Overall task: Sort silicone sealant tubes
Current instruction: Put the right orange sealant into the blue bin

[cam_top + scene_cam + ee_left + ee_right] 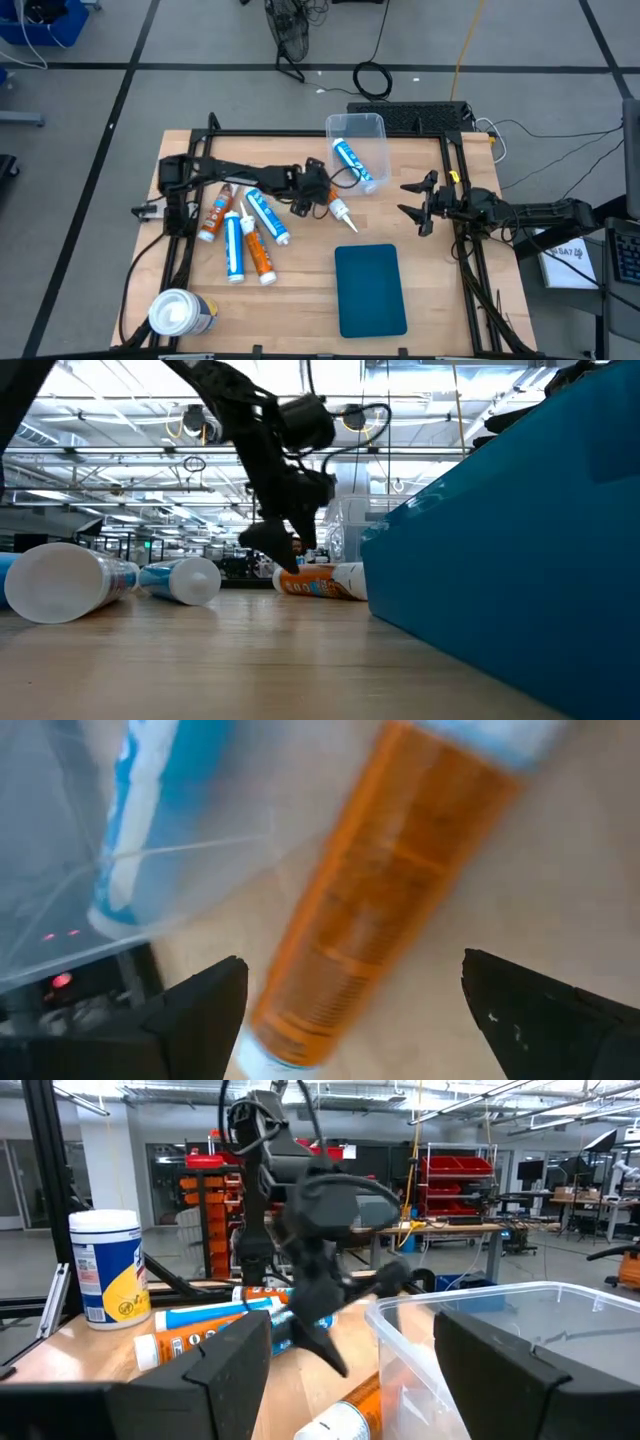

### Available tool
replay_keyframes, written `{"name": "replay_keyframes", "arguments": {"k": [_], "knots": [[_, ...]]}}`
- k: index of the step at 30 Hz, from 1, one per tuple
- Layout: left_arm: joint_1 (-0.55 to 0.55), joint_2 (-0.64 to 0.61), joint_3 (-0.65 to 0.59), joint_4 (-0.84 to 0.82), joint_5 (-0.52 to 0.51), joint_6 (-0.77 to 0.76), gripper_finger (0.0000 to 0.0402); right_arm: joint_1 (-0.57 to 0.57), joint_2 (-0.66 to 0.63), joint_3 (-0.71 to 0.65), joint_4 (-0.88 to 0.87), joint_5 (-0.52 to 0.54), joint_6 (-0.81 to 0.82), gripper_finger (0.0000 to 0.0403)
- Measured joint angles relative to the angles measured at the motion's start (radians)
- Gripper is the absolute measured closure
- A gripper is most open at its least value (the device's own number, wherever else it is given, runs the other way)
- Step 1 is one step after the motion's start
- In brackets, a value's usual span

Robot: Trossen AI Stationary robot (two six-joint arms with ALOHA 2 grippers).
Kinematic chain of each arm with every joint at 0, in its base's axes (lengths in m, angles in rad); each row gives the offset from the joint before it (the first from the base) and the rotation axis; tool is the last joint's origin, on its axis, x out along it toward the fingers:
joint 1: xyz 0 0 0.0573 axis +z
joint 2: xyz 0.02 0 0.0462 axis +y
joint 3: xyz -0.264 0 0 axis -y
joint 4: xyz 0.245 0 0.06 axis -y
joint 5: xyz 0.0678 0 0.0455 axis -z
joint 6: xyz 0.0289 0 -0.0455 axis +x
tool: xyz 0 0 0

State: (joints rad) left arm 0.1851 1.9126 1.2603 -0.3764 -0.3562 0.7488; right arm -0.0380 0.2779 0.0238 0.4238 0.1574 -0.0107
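Our left hand hangs spread wide above an orange tube, holding nothing; our right hand waits part-open, empty. We read no label text.

Table: pale wood, smooth, visible grain. Bin: clear, glossy plastic. Other bin: teal plastic, slightly glossy. Silicone sealant tubes: plastic nozzles, glossy printed labels, orange or blue-and-white. Canister: white plastic cap, paper-like label. Frame: black metal, matt.
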Motion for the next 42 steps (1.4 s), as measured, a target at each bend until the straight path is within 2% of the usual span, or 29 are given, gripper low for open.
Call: {"name": "replay_keyframes", "arguments": {"k": [3,16,22,28,31,42], "knots": [[0.023,0.034,0.042,-0.033,-0.006,0.017,0.0041,0.000,0.000,0.000,-0.003,0.000,0.000,0.0144],[0.109,0.120,0.070,-0.122,0.163,0.013,0.0042,0.000,0.000,-0.001,-0.010,0.000,0.000,0.0144],[0.101,0.103,0.067,-0.256,0.241,-0.134,0.0042,0.000,0.000,0.000,-0.009,0.002,0.000,0.0145],[0.059,0.084,0.062,-0.375,0.432,-0.268,0.0041,0.000,0.000,0.000,-0.009,0.003,0.000,0.0145],[0.033,0.083,0.061,-0.399,0.489,-0.307,0.0041,0.000,0.000,-0.001,-0.009,0.003,0.000,0.0145],[-0.066,0.083,0.061,-0.271,0.490,-0.534,0.0041,0.000,0.000,-0.001,-0.009,0.003,0.000,0.0145]]}}
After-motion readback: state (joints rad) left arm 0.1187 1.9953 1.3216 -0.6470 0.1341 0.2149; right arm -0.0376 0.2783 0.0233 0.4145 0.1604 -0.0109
